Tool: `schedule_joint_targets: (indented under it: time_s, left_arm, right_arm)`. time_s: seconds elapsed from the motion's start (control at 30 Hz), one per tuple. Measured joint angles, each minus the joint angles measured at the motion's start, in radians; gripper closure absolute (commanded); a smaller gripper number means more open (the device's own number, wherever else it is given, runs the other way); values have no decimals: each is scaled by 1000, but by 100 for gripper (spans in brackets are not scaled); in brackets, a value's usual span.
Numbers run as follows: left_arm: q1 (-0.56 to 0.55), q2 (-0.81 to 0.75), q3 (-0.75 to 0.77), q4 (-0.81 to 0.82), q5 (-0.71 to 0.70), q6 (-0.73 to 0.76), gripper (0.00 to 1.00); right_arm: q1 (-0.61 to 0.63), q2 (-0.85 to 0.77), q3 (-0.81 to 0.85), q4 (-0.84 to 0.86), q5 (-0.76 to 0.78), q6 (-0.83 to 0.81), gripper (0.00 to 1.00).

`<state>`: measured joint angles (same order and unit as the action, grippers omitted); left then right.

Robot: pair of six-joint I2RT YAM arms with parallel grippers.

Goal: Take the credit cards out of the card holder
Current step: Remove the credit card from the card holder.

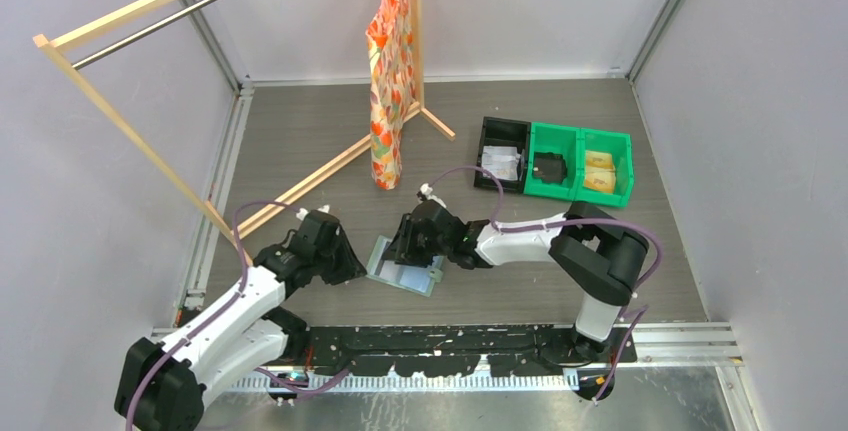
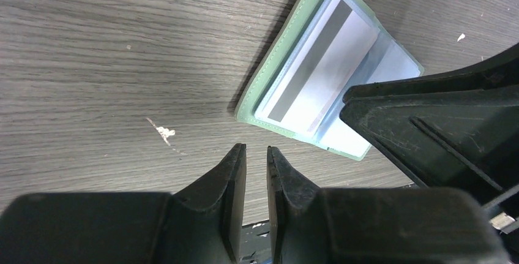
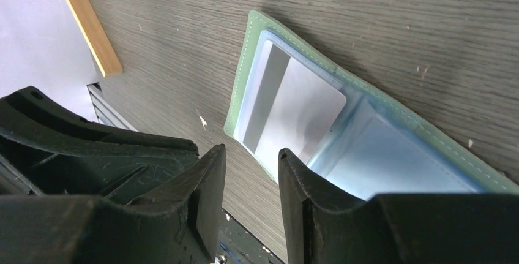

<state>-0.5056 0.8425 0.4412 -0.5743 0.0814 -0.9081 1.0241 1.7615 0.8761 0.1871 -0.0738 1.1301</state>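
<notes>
We're not extracting yet: sage-green fabric bifold card holder (image 1: pixel 405 269) is lying open on the tabletop (image 2: pixel 122 62), silver card (image 3: pixel 294 108) sitting pocketed. Left claw (image 2: pixel 256 149) barely open, right claw (image 3: pixel 252 150) part-open, both empty.

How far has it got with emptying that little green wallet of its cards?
Done: the card holder lies opened flat on the table. In hand: both arms hover beside it, but the left fingers and right fingers are slightly apart and grip nothing. Left: a silver card with a dark stripe sits in one half of the holder, not yet taken out.
</notes>
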Motion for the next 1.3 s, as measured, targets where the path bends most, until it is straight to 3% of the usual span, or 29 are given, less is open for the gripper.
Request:
schedule_joint_targets:
  time_s: [0.17, 0.3, 0.4, 0.7, 0.97, 1.13, 1.3]
  left_arm:
    - [2, 42, 4, 21, 16, 8, 74]
    - [3, 117, 31, 53, 24, 36, 47]
    - [14, 180, 53, 96, 30, 63, 43]
    - [72, 330, 55, 240, 98, 98, 46]
    - [76, 319, 5, 353, 155, 103, 53]
    - [80, 318, -28, 402, 203, 98, 62]
    - [82, 278, -78, 431, 236, 63, 63]
  right_arm:
    - [0, -51, -23, -24, 16, -4, 58]
    - [0, -76, -63, -21, 24, 2, 58]
    - [0, -76, -99, -7, 24, 20, 58]
    - [-12, -72, -155, 86, 22, 105, 59]
    - [-57, -72, -254, 223, -16, 205, 59]
    - [-63, -66, -265, 247, -24, 220, 59]
    - [-86, -68, -258, 220, -49, 203, 59]
